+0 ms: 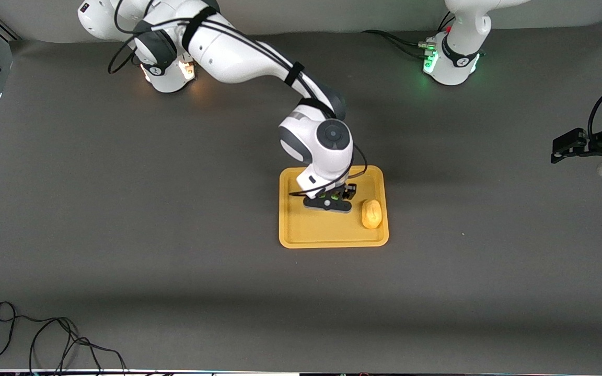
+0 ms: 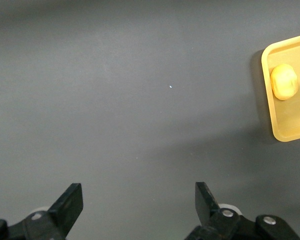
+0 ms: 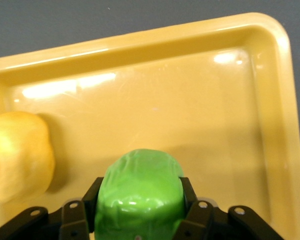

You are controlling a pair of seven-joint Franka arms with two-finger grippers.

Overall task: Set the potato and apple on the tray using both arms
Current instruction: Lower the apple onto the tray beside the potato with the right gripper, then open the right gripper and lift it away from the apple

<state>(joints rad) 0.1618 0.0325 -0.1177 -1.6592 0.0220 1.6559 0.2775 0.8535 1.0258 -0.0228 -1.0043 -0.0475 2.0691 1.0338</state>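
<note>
The white right arm stretches out from its base, wrist bent down, its black two-finger gripper (image 3: 139,210) clamped with something between the fingers (image 3: 80,212). The left arm waits; its black gripper (image 2: 139,202) has fingers (image 2: 70,200) spread wide, nothing between them.

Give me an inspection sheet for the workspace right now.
Surface: dark grey table.
Job's things: potato lies in tray; apple held over the tray.
Clutter: nothing seen.
Grippers: right tool shut on the apple; left tool open, waiting over bare table at the left arm's end.
Cables: loose black cable at the table edge nearest the front camera.
Surroundings: arm bases along the table edge.
</note>
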